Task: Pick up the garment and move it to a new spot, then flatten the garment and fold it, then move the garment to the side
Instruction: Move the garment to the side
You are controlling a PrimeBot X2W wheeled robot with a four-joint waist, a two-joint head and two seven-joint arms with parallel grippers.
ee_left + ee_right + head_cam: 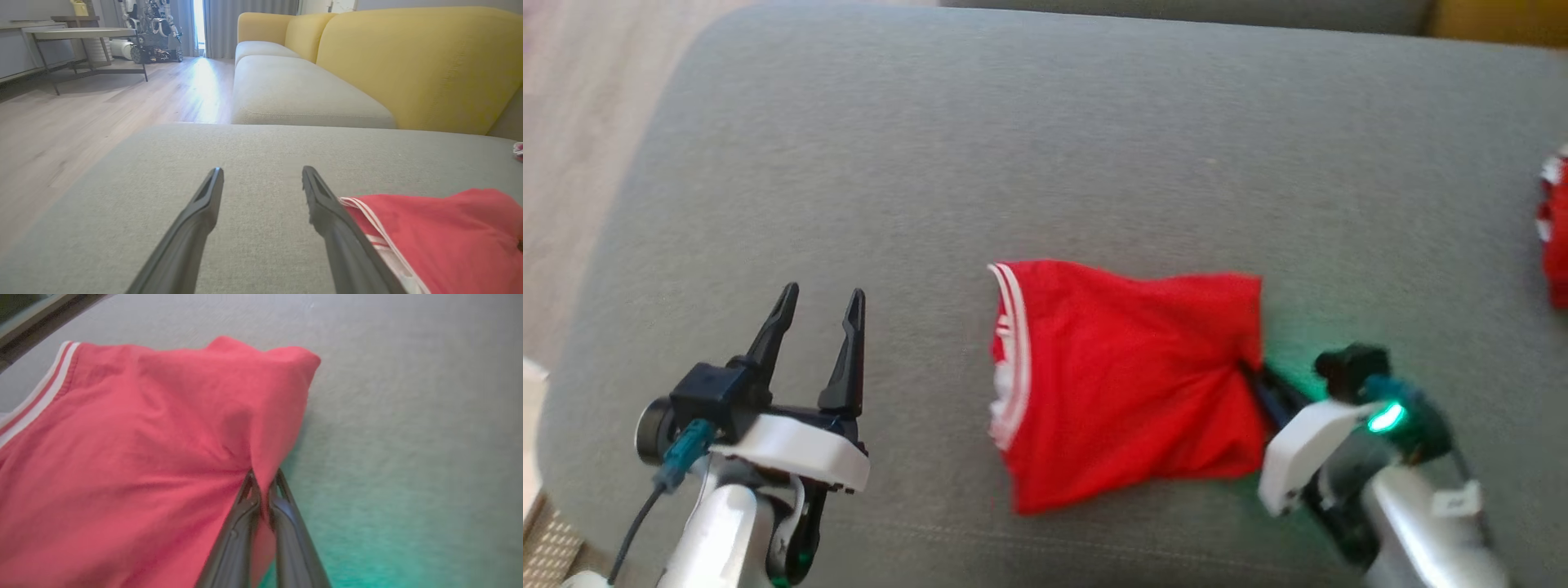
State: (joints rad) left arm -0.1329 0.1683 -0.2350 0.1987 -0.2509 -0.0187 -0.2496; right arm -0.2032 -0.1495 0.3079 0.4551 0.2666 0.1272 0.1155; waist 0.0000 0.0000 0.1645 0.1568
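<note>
The garment (1127, 376) is red with white stripes along one hem, lying folded on the grey cushion (1045, 163). My right gripper (1254, 377) is shut on its right edge; in the right wrist view the two fingers pinch a fold of red cloth (263, 479), and the garment (143, 457) bunches toward them. My left gripper (821, 298) stands open to the left of the garment, apart from it, with nothing between its fingers. In the left wrist view the left gripper (261, 173) hovers over bare cushion and the garment (441, 237) lies just right of its right finger.
Another red and white cloth (1553, 229) lies at the cushion's far right edge. Wooden floor (580, 147) lies beyond the cushion's left edge. The left wrist view shows a yellow-backed sofa (408, 61), a table (77, 34) and a machine on wheels (153, 36) far off.
</note>
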